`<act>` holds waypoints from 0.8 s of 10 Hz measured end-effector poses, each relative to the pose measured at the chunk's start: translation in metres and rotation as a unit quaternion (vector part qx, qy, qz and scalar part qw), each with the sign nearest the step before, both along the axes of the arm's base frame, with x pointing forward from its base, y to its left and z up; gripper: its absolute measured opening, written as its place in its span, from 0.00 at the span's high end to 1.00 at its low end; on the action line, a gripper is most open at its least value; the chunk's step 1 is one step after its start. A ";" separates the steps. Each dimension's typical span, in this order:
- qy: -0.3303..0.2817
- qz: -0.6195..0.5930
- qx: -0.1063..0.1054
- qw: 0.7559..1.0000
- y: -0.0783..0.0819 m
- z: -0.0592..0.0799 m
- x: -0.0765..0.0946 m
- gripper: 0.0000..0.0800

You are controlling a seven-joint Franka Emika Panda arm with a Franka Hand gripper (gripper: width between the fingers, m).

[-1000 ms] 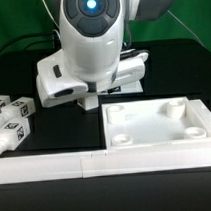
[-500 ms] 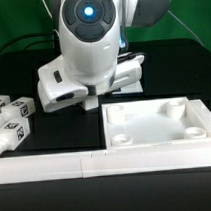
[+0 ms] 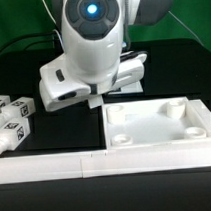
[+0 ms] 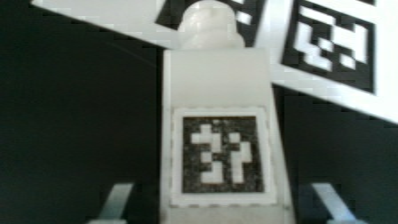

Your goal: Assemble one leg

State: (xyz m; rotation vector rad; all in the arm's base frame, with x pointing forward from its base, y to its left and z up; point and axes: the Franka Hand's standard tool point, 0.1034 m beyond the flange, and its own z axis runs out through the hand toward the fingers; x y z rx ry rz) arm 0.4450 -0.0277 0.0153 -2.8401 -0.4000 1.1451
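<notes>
The leg [image 4: 221,120] sits between the gripper's [image 4: 217,206] fingers [image 4: 118,204], which are closed on it from each side.

Exterior view: arm body [image 3: 91,54] blocks centre of table [image 3: 55,131], hides what lies under it; bare black strip open between loose legs [image 3: 9,119] at exterior view's left and white panel [image 3: 155,126] at its right; long white rail [image 3: 57,168] bars edge nearest camera; wrist view: leg [image 4: 217,110] fills span between gripper [image 4: 217,208] fingers [image 4: 118,205], dark finger pad against it each side; marker board [image 4: 329,45] close beyond leg's tip.
</notes>
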 end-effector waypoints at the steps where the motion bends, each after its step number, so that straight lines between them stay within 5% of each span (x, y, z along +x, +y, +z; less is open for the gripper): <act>1: 0.000 -0.005 -0.008 1.000 0.009 0.011 0.008 0.64; 5: -0.076 -0.028 0.004 0.997 0.032 0.096 0.071 0.64; 8: -0.179 -0.043 0.015 0.983 0.028 0.099 0.095 0.64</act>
